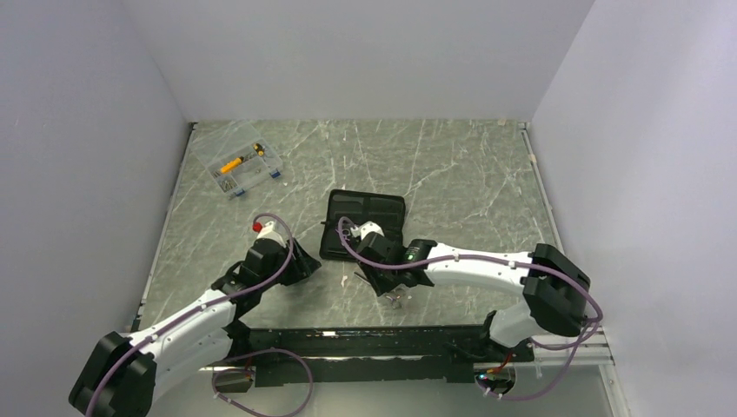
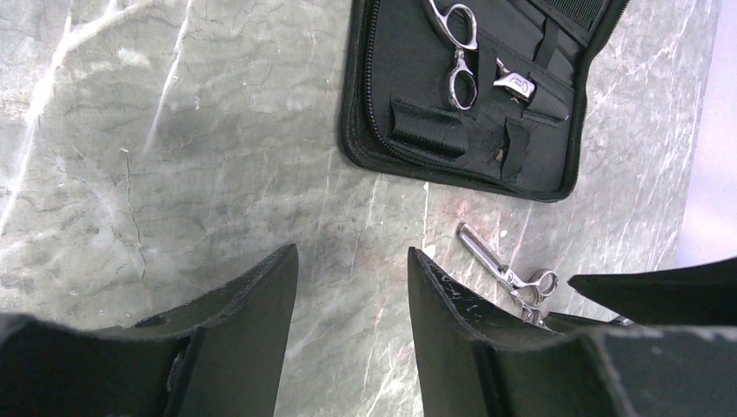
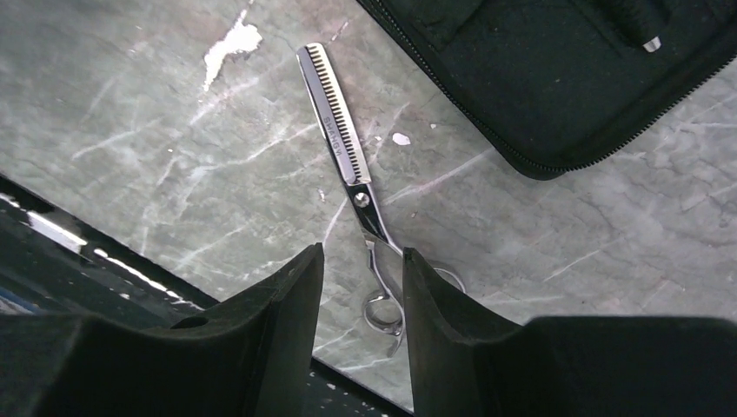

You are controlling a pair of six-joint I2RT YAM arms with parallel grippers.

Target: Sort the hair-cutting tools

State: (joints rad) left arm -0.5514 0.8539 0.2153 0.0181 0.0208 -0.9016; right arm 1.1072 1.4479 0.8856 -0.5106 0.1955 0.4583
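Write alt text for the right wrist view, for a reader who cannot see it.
Closed silver thinning scissors lie on a grey marbled table, their ring handles showing in the gap of the right gripper hovering open above them. The corner of a black zip case fills the upper right.

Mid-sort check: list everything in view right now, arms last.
thinning scissors: one, silver, flat on the table beside the case
plain scissors: one, silver, tucked in the open case
case: one, black, open, mid-table
box: one, clear with yellow and small parts, far left
table: one, grey marble
left gripper: black, open, empty, over bare table left of the case
right gripper: black, open, fingers either side of the thinning scissors' handle
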